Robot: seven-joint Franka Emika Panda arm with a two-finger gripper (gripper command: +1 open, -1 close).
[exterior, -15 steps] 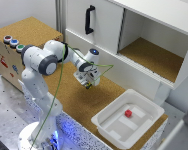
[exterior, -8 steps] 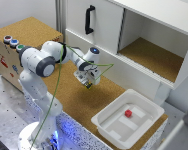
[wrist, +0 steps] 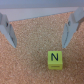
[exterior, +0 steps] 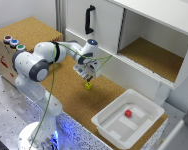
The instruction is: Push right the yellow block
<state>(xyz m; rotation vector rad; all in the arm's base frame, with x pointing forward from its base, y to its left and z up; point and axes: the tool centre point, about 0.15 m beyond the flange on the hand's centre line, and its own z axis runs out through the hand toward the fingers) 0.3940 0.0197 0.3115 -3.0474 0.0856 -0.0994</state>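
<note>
I am in the retreat step: my gripper (exterior: 89,76) hangs over the cork board (exterior: 69,87), close to the yellow block (exterior: 87,86) but not touching it. In the exterior view the block sits on the cork just below my fingertips, between my hand and the white tray (exterior: 106,125), and apart from both. That tray holds the small red cube (exterior: 128,113), which has no part in this job. Behind me stands the white cabinet (exterior: 106,25) with its black handle (exterior: 88,19), well clear of the block.

My wrist view shows my fingers (wrist: 9,32) spread wide apart, with nothing held. The yellow block (wrist: 54,59) lies on the cork outside the gap between them, a dark letter N on its top face. It looks square and flat on the board.

As I judge it, the push itself is already over. The next move calls for me to keep rising away and leave the block where it is. The cube is tiny and light, so contact had to stay low and centred; an off-centre touch could have spun it or let it slip past my finger. The rough cork could have made it catch and tip.
</note>
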